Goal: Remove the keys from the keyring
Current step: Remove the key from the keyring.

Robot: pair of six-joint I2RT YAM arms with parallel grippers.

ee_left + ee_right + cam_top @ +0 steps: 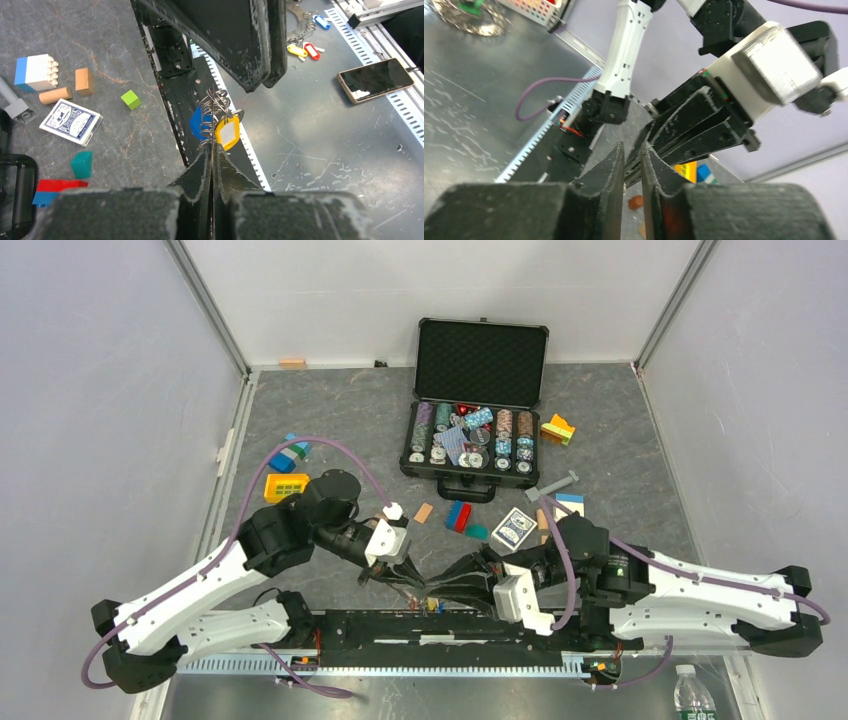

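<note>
Left gripper (pixel 212 155): clenched on the wire of the keyring (pixel 216 102), at the middle of the tabletop's (pixel 330 410) near edge.
Keys (pixel 227 134): a blue-headed and a yellow-headed one, both on the ring, side by side just beyond the left fingertips.
Right gripper (pixel 632 148): jaws parted by a narrow slit with nothing between them. Its tips are just beside the ring, and I cannot tell whether they touch it.
Card deck (pixel 516 529): flat on the tabletop, farther in, right of centre.
Red and blue block (pixel 459 516): just left of the deck.
Chip case (pixel 482 360): lid raised, by the far edge.
</note>
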